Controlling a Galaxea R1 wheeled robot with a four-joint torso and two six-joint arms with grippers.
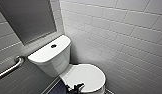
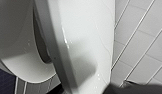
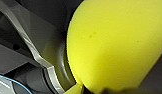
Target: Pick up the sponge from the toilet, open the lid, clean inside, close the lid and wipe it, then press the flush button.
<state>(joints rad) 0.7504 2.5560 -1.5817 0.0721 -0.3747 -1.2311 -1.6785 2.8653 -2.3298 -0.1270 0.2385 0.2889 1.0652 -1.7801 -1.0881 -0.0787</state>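
Sponge (image 3: 109, 45): bright yellow and off the toilet (image 1: 55, 62), sitting right in front of the right wrist camera with the robot's own grey body behind it. Nothing else is supporting it, so I read the right gripper as pinching it, though the contact points themselves are hidden.

Left gripper (image 1: 75, 87): a dark shape at the front-left edge of the lid (image 1: 84, 75), at or just over the rim. It's spread wide open.

The lid looks down in the head view. The left wrist view has its rim close up, with a dark gap between rim and bowl.

Handling:
- Sponge: soft foam, light, squashes under grip. Hold it across the thick middle and leave a rounded end proud for scrubbing. It should get heavier and floppier once wet.
- Lid: thin glossy plastic, light but slick, hinged at the tank end. Take it at the free front rim, hooking under the edge rather than pinching the top face. Glints on the surface may be droplets, so expect slip. Ease it up and down, since a dropped lid slams on ceramic.
- Flush button (image 1: 53, 46): dark and round, set in the tank top near the back wall. It needs a straight-down push.

Other items: a grab bar (image 1: 12, 67) on the left wall and a tiled wall (image 1: 117, 37) on the right.

No brand, label or readable writing anywhere.
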